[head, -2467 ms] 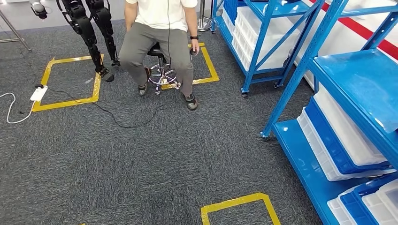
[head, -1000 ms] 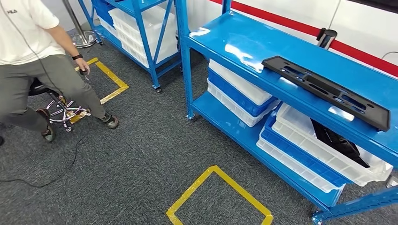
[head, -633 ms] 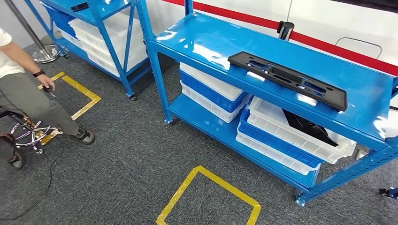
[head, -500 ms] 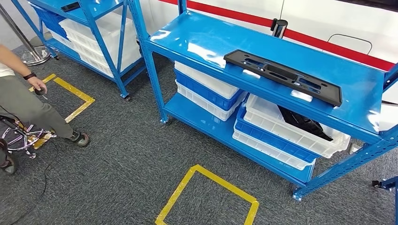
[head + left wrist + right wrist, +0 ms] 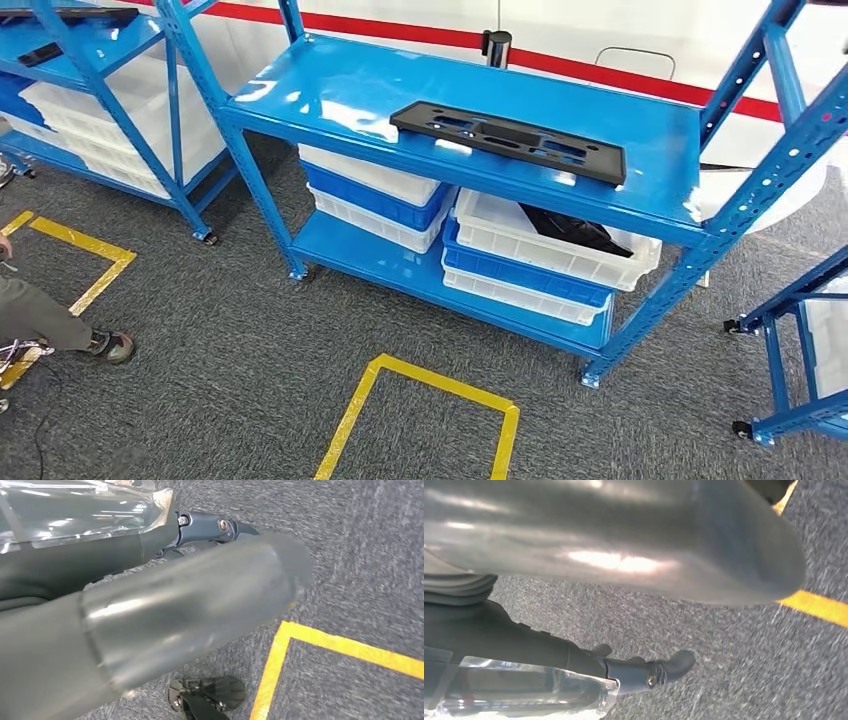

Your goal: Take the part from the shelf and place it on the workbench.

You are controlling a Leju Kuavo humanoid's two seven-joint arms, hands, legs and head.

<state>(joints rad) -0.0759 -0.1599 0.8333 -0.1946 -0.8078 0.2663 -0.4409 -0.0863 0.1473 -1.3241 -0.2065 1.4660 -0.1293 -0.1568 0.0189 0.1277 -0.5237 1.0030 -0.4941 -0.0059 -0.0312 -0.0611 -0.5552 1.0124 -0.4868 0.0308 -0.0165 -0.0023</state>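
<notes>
Closest to the robot there's a yellow tape square stuck on the grey carpet, right in front of the rack. Both arms hang down at the sides: the wrist views catch the left hand and the right hand up close over that same carpet with a bit of yellow tape line behind them, but they're so blurry and near the lens that I honestly can't tell if the fingers are apart or curled in, and nothing is visibly held. Off at the left edge of the head view a person's shoe and grey trouser leg poke in beside another tape square. Next comes the blue shelf on its little wheels. Its lower level holds stacked white and blue bins, and the white bin on the right has something black lying in it. On the top level sits the part, a long flat black plate with slots, lying flat and a bit slanted across the surface. Further back there's a second blue rack on the left with more white bins, and a white wall with a red stripe behind everything.
</notes>
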